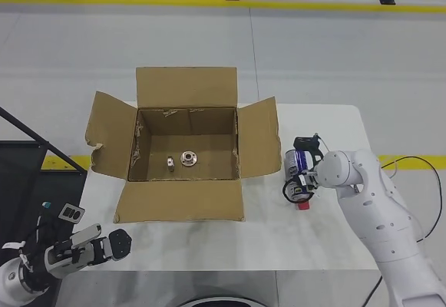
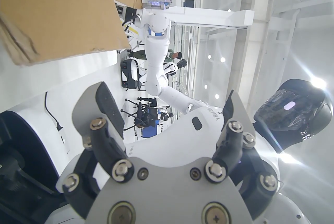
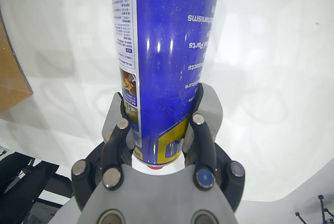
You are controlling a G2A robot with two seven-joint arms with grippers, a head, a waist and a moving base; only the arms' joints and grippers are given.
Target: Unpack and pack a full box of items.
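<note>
Nearest, at about 7 o'clock from the cardboard box (image 1: 186,86), the left claw (image 1: 119,244) is held at the near edge of the bench (image 1: 207,242). Its fingers are spread apart and nothing is gripped. It is probably parked there so that the way to the box is left free for the other arm.

At 3 o'clock from the box, a blue spray can (image 3: 167,26) is clamped by the right claw (image 3: 159,94). The grip is taken close to the red-capped end, so most of the body projects beyond the fingers, which would let the base be set down or led into the box first. Whether the can touches the bench cannot be told.

Farther off, the box is stood open with all four flaps folded outward, so the opening is unobstructed from above. On its floor, a round metal part (image 1: 187,158) and a smaller metal piece (image 1: 170,163) are seen just beside each other. The box is judged nearly empty.
</note>
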